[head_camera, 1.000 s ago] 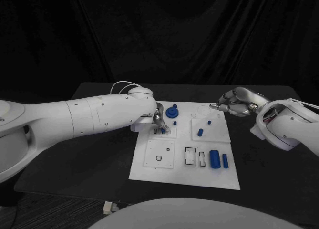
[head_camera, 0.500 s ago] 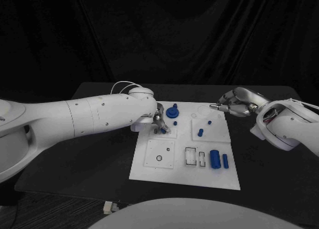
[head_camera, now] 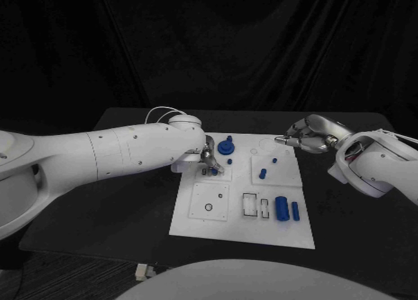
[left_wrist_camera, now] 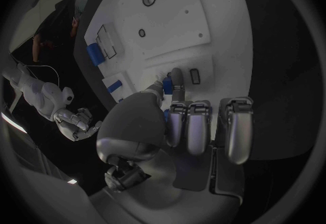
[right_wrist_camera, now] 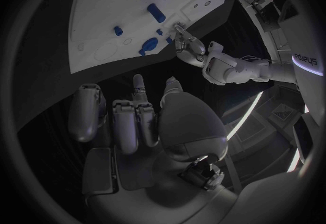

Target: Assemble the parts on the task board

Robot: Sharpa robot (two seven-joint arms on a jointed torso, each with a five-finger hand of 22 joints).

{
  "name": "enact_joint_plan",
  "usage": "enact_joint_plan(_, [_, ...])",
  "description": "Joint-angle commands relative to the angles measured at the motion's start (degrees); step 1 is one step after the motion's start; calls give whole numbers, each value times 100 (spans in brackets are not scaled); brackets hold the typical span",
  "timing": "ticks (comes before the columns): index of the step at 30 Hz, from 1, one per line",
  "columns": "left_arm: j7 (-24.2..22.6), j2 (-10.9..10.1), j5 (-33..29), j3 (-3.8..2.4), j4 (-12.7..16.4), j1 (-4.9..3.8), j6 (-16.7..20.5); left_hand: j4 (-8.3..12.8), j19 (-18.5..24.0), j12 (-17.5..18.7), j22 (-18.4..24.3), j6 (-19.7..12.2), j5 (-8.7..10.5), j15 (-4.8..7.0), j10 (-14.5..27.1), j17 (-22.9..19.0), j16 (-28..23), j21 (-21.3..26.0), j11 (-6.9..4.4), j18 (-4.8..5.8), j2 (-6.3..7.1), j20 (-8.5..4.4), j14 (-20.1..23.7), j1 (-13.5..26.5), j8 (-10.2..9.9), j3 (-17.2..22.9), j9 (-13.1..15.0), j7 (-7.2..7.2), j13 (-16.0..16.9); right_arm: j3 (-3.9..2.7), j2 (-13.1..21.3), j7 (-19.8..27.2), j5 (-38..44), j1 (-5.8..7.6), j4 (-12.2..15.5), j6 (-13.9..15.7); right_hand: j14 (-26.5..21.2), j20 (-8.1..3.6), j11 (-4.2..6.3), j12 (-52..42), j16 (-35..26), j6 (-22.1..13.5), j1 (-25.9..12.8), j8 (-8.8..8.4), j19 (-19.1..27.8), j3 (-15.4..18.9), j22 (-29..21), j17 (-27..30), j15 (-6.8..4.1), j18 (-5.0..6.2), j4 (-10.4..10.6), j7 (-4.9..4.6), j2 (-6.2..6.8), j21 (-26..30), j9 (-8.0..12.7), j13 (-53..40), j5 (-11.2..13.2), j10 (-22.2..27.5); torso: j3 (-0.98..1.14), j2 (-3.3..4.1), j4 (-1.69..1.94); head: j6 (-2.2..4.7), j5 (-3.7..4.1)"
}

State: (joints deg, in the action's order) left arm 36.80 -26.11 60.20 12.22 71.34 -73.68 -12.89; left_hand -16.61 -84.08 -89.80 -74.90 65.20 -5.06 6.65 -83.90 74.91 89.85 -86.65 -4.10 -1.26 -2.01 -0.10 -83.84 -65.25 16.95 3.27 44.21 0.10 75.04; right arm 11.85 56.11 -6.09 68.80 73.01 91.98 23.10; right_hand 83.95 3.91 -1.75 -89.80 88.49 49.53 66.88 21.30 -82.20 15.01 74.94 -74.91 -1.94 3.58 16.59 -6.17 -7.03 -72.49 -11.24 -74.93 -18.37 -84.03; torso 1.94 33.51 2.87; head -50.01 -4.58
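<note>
On the board (head_camera: pixel 240 219), the left hand (head_camera: pixel 207 160) seems to pinch a small blue peg (head_camera: pixel 213 170) by the round knob (head_camera: pixel 226 147); rigid, light, slippery, best gripped by its sides; the right hand (head_camera: pixel 303 139) hovers beside the board, fingers curled, empty.

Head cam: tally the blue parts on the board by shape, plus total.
Round knob: 1
Small pegs: 5, one at the left hand
Long cylinders: 2
Total: 8
</note>
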Motion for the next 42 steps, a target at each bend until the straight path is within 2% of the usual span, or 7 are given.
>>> enact_joint_plan(1, [-44,14,-15,-4,-4,16,-73,8,-337,-20,-1279,-23,61,-41,-610,1509,15,42,47,18,10,41,-616,97,-25,-46,-8,31,1496,-4,2,-97,13,-14,4,-39,497,5,30,-20,-35,23,44,36,49,20,907,-1059,-42,67,-1,30,4,25,-9,-1507,-24,-597,1,0,0,1,0])
enact_joint_plan(24, [-20,-1,-15,-4,-11,46,-98,5,-331,-20,-1275,-24,134,-47,-610,1509,15,54,53,15,-22,48,-616,167,-59,-87,-11,37,1496,-4,-16,-93,13,-22,-6,-51,496,3,31,-20,-38,21,51,37,55,24,901,-1054,-43,70,-2,31,3,42,-11,-1507,-27,-597,1,0,0,1,-19])
enact_joint_plan(26, [-37,2,-15,-4,-15,47,-87,22,-329,-20,-1275,-21,47,-49,-610,1509,15,59,53,14,-53,50,-616,158,-74,-80,-10,35,1496,-4,-15,-92,13,-23,-7,-50,496,3,31,-20,-38,21,51,37,55,24,901,-1054,-43,70,-2,31,3,42,-11,-1507,-27,-597,0,1,1,1,-15])
enact_joint_plan(33, [-93,14,-15,-4,-24,48,-73,82,-330,-20,-1283,-15,-819,-43,-610,1509,15,65,45,13,-105,47,-616,-51,-148,33,1,26,1496,-4,-7,-93,13,-25,-9,-52,496,3,31,-20,-38,21,51,37,55,24,901,-1054,-43,70,-2,31,3,42,-11,-1507,-27,-597,1,0,0,1,-7])
enact_joint_plan(36, [-119,15,-15,-4,-23,49,-67,92,-328,-20,-1284,-20,-1124,-41,-610,1509,15,71,42,12,-134,45,-616,-137,-175,122,6,22,1496,-4,-6,-95,13,-26,-9,-56,496,3,31,-20,-38,21,51,37,55,24,901,-1054,-43,70,-2,31,3,42,-11,-1507,-27,-597,1,0,0,1,-7])
enact_joint_plan(38, [-147,11,-15,-4,-17,49,-57,97,-327,-20,-1285,-18,-1276,-40,-610,1509,15,75,40,12,-143,45,-616,-186,-188,182,11,20,1496,-4,-6,-96,13,-26,-9,-58,496,3,31,-20,-38,21,51,37,55,24,901,-1054,-43,70,-2,31,3,42,-11,-1507,-27,-597,1,0,0,1,-5])
enact_joint_plan(42, [-202,-11,-15,-4,12,49,-17,140,-327,-20,-1287,-16,-1419,-36,-610,1509,15,77,35,12,-133,41,-616,-282,-199,276,24,15,1496,-4,-4,-101,13,-28,-9,-63,494,2,32,-20,-42,20,57,39,58,32,896,-1047,-45,72,0,32,-1,55,-15,-1507,-29,-597,1,1,1,1,-3])
